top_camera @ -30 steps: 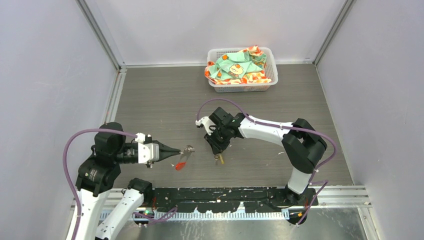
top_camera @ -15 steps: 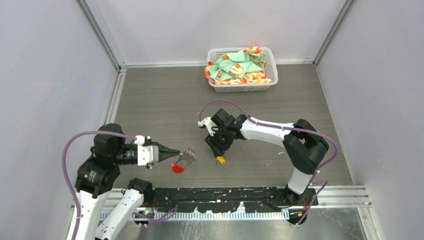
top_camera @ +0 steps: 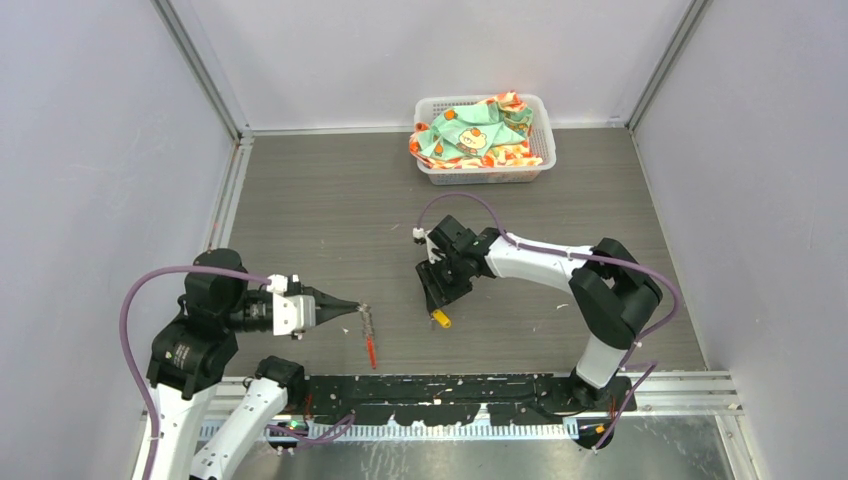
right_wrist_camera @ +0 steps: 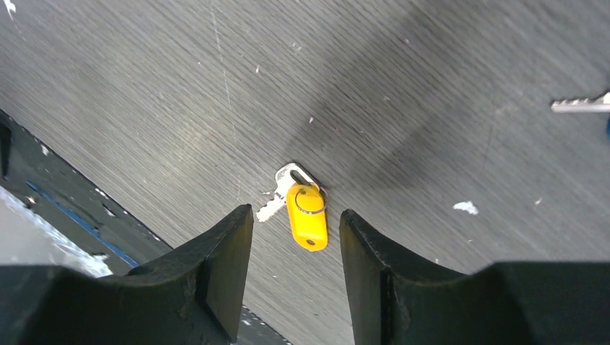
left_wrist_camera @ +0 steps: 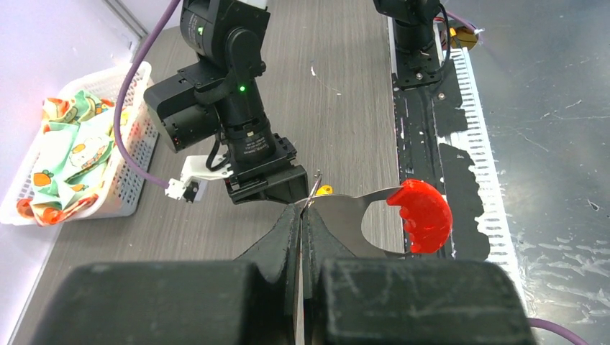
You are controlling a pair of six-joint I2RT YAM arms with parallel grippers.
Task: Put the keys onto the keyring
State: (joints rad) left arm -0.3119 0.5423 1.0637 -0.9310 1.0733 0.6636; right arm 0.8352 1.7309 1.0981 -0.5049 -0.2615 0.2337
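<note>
2 white arms point(top_camera: 540, 262), black joints point(top_camera: 610, 305), purple cables point(top_camera: 126, 310), black tapered tools point(left_wrist_camera: 301, 212)

Overhead, wrists close — yellow key point(right_wrist_camera: 306, 215) shared

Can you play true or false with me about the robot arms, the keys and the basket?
1. The left gripper pinches the keyring. True.
2. The right gripper holds the yellow-tag key. False: its jaws are open above the key, which lies on the table.
3. The basket is empty. False: a patterned cloth fills it.
4. The keyring's tag is red. True.
</note>
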